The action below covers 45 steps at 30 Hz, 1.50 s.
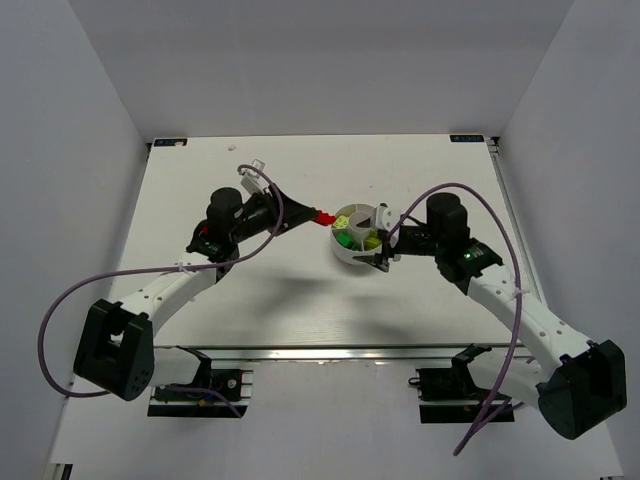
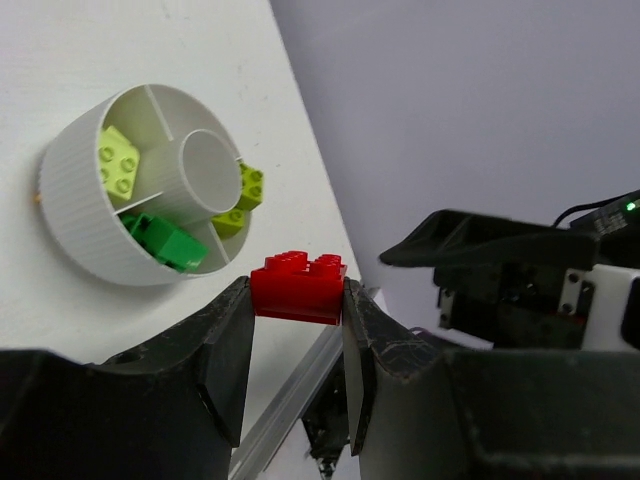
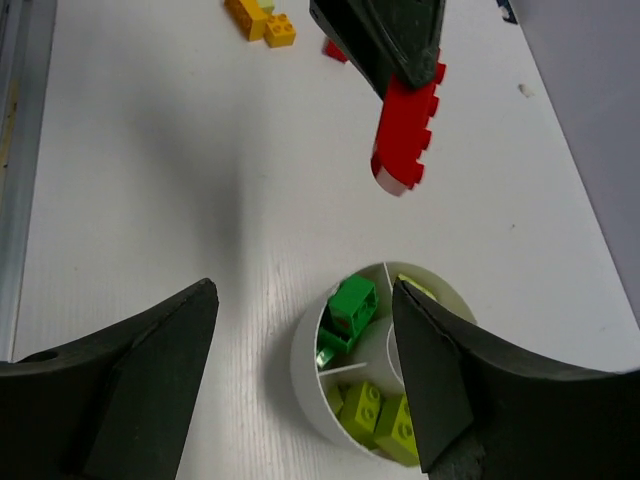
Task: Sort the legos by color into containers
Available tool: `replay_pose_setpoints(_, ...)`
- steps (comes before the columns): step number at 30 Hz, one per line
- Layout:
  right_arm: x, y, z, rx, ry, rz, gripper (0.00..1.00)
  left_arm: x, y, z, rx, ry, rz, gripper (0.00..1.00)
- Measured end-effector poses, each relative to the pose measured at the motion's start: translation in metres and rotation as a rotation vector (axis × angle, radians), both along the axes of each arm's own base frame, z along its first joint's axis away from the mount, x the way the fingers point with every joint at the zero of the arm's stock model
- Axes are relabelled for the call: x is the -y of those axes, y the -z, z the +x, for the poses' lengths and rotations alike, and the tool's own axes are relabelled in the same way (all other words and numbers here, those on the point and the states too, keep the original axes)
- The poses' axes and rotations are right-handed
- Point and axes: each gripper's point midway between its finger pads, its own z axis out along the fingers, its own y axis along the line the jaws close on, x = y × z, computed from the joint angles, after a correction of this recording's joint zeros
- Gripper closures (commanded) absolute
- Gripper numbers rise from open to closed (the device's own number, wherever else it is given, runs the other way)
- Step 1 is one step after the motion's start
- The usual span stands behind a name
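My left gripper (image 1: 318,215) is shut on a red brick (image 2: 298,288) and holds it in the air just left of the white divided dish (image 1: 345,252). The right wrist view shows the same red brick (image 3: 405,135) hanging above the table beside the dish (image 3: 308,372). The dish (image 2: 75,215) holds dark green bricks (image 3: 352,303) in one wedge and lime bricks (image 3: 385,415) in others; its centre cup (image 2: 205,170) looks empty. My right gripper (image 3: 304,290) is open and empty, hovering over the dish's right side (image 1: 382,245).
Yellow and orange bricks (image 3: 262,20) lie on the table beyond the left gripper, with a small red piece (image 3: 335,50) beside them. A small clear object (image 1: 256,165) lies at the back left. A metal rail (image 1: 330,352) runs along the near edge.
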Motion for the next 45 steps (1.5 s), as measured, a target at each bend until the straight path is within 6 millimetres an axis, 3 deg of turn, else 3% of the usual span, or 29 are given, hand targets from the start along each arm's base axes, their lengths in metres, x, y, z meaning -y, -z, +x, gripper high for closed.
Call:
replay_pose_setpoints(8, -0.042, -0.008, 0.004, 0.091, 0.05, 0.058, 0.22, 0.004, -0.014, -0.003, 0.005, 0.016, -0.071, 1.0)
replay_pose_setpoints(16, -0.038, -0.008, 0.026, 0.097, 0.17, 0.06, 0.24, 0.003, -0.005, -0.004, -0.001, 0.019, -0.033, 1.0)
replay_pose_setpoints(18, -0.032, -0.011, 0.03, 0.106, 0.197, 0.059, 0.37, 0.001, 0.002, -0.001, -0.008, 0.01, 0.014, 1.0)
replay_pose_setpoints(19, -0.027, -0.013, 0.032, 0.106, 0.214, 0.06, 0.59, 0.001, 0.003, 0.002, -0.009, 0.007, 0.042, 1.0)
replay_pose_setpoints(20, -0.02, -0.016, 0.036, 0.111, 0.237, 0.06, 0.72, 0.002, 0.003, 0.007, -0.001, 0.005, 0.066, 1.0)
replay_pose_setpoints(23, 0.006, -0.027, 0.056, 0.089, 0.341, 0.067, 1.0, 0.006, 0.001, 0.027, 0.019, -0.003, 0.147, 1.0)
replay_pose_setpoints(27, 0.037, -0.036, 0.078, 0.059, 0.462, 0.074, 1.0, 0.024, 0.003, 0.051, 0.043, 0.019, 0.212, 1.0)
replay_pose_setpoints(33, 0.067, -0.032, 0.087, -0.012, 0.569, 0.084, 1.0, 0.061, 0.028, 0.072, 0.088, 0.109, 0.349, 1.0)
replay_pose_setpoints(38, 0.078, -0.031, 0.092, -0.054, 0.616, 0.105, 1.0, 0.089, 0.038, 0.085, 0.147, 0.165, 0.421, 1.0)
replay_pose_setpoints(45, 0.083, -0.029, 0.091, -0.081, 0.637, 0.118, 1.0, 0.109, 0.046, 0.095, 0.19, 0.196, 0.465, 1.0)
